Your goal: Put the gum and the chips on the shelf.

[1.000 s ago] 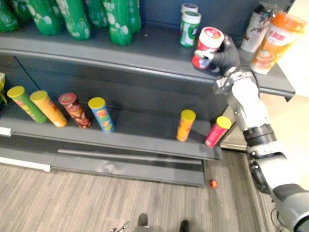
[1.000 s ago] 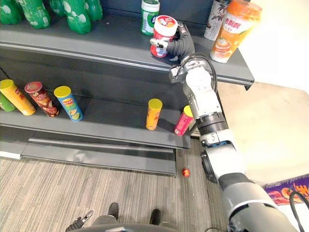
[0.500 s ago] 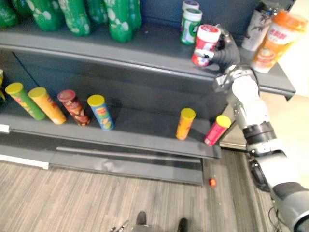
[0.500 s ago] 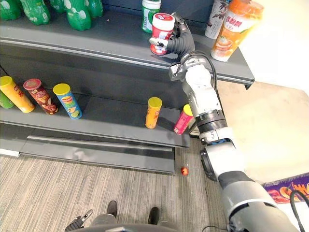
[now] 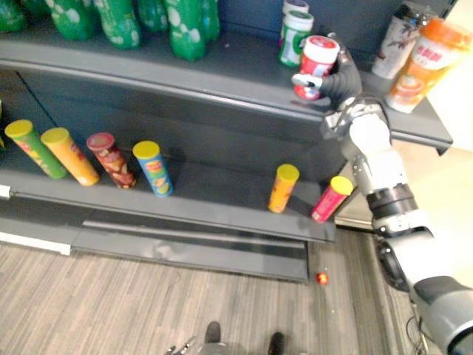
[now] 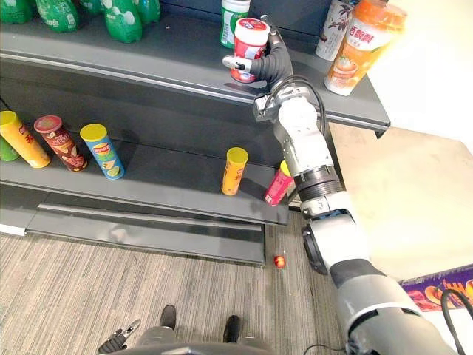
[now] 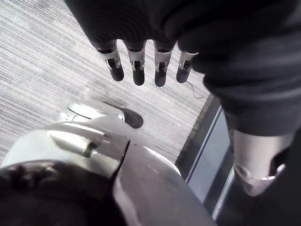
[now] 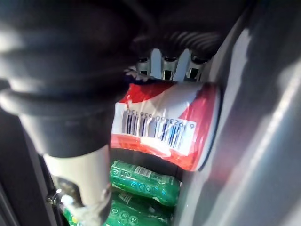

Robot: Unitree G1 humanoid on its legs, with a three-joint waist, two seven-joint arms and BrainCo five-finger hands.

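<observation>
At the dark grey upper shelf (image 5: 236, 74), a red, white-lidded gum canister (image 5: 316, 58) stands between the opened fingers (image 8: 168, 66) of the right hand (image 5: 341, 78); those of the left hand (image 7: 146, 28) are extended.

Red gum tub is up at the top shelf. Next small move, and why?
Probably draw the open hand back from the tub, which already stands on the top shelf, just in front of the green tub: the right robot hand has opened around the red gum tub, which stands upright, near the shelf's front edge.

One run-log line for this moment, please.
right hand: open around red gum jar with white lid | jar: standing on dark grey top shelf | left hand: open, idle
</observation>
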